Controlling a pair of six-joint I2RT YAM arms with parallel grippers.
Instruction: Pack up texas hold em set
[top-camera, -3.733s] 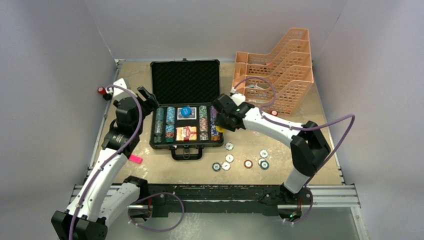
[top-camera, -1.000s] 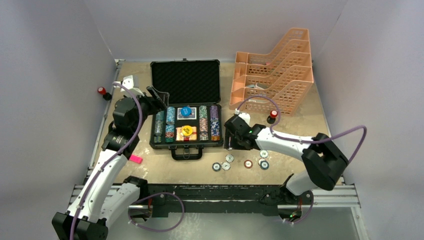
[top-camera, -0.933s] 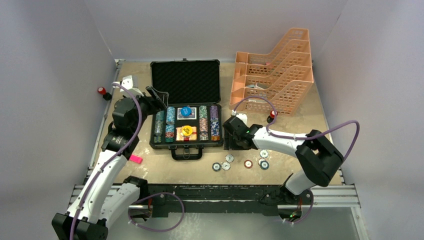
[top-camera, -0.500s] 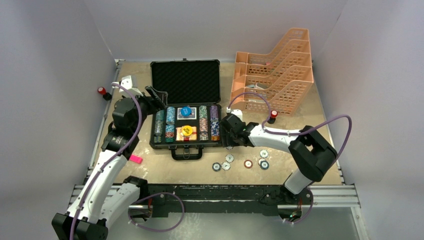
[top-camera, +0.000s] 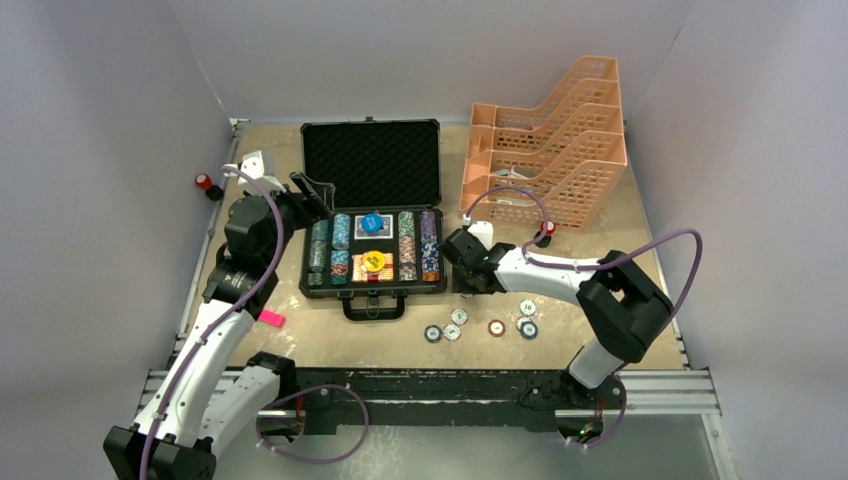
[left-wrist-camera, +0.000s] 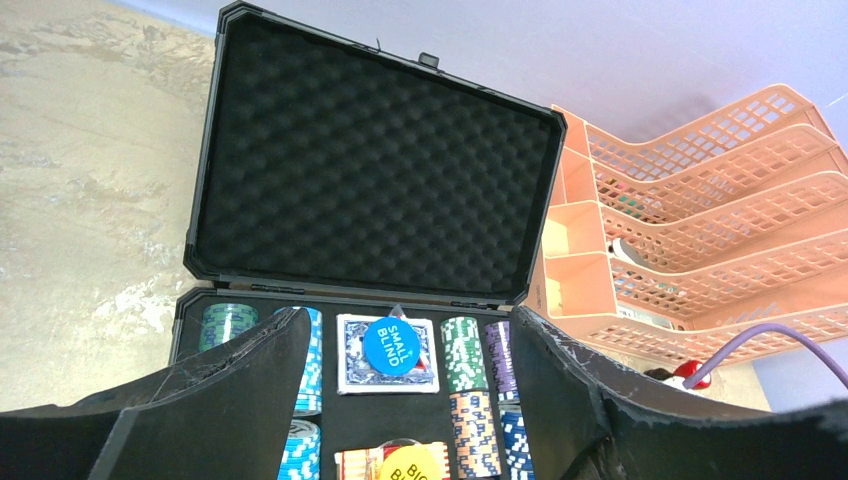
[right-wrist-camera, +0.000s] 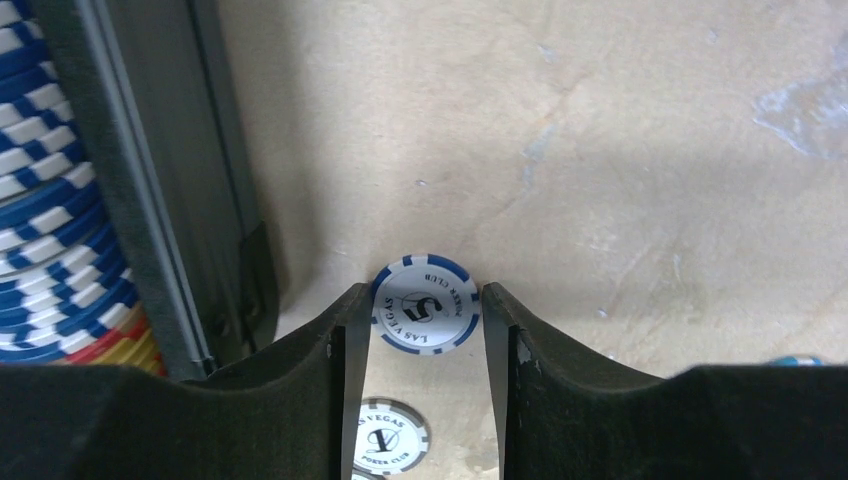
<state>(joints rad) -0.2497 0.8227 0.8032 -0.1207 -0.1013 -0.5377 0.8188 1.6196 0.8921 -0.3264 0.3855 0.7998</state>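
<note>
my right jaws are pinched on a white and blue chip (right-wrist-camera: 425, 305), one side pressing each edge, just beside the right wall of the black briefcase (top-camera: 371, 165). i cannot tell for sure whether the chip is clear of the surface (top-camera: 330, 340). the briefcase lies open there, its foam lid raised at the back. inside it, rows of chips (top-camera: 407, 245) fill the slots on either side. in the middle, a blue small blind button (left-wrist-camera: 388, 345) rests on a card deck (left-wrist-camera: 420, 375), and a yellow button (top-camera: 373, 261) sits nearer the handle. seven loose chips (top-camera: 496, 327) lie on the surface in front of the case, to its right. my left jaws stand wide and hold nothing, hanging at the case's left side and looking across it. a peach rack (top-camera: 560, 150) stands at the back right.
</note>
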